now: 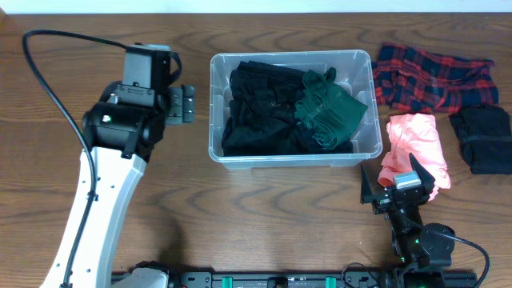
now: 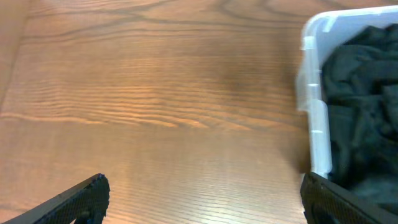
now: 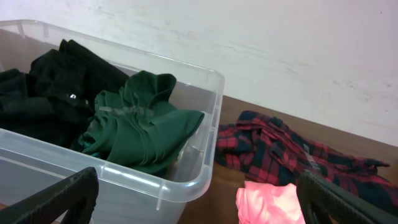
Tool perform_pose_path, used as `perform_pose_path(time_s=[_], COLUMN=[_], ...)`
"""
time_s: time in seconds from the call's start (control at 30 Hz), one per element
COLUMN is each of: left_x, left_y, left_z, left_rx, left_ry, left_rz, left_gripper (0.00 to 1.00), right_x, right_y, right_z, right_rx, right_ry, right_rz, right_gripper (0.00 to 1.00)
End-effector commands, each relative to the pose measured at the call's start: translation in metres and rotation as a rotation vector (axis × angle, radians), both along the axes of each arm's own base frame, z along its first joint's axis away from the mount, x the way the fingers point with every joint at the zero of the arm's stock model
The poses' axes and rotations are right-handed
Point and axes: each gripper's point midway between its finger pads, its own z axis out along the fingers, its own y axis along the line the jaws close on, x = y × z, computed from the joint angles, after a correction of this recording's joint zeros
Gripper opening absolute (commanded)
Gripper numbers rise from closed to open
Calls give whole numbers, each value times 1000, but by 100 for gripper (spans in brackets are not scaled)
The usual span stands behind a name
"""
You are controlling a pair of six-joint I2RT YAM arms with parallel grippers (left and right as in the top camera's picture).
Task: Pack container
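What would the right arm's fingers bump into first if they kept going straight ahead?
Probably the clear container, its near corner just ahead between the open fingers. The pink garment sits slightly right of that line, though depth is hard to judge.

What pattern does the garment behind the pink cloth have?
The garment is red-and-dark plaid, clearest in the overhead view.

Lab bench — white robot arm [image 1: 100,188], wood-grain table [image 1: 264,212], bare wall [image 3: 280,50]
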Motion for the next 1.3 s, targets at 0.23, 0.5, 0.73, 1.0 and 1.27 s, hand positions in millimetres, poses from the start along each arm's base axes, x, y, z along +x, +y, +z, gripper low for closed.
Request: perform_pose_path(time_s=[0.23, 0.5, 0.73, 1.0, 1.27], left_x=[1, 1, 1, 1, 1], left_y=[9, 9, 9, 9, 9], left_z=[8, 8, 8, 8, 8], left_rx=[26, 26, 26, 26, 26], left_ry=[-16, -16, -16, -16, -16], left_rz=[21, 21, 21, 21, 21], left_gripper=[98, 98, 98, 98, 98], right_x=[1, -3, -13, 4, 59], right_y=[-6, -72, -97, -118, -132], right_z=[12, 15, 43, 57, 62], right_rx=[17, 227, 205, 196, 237], right_ry=[-50, -59, -89, 30, 390], right_rz=[-31, -423, -572, -659, -571], right_gripper=[99, 99, 99, 99, 99])
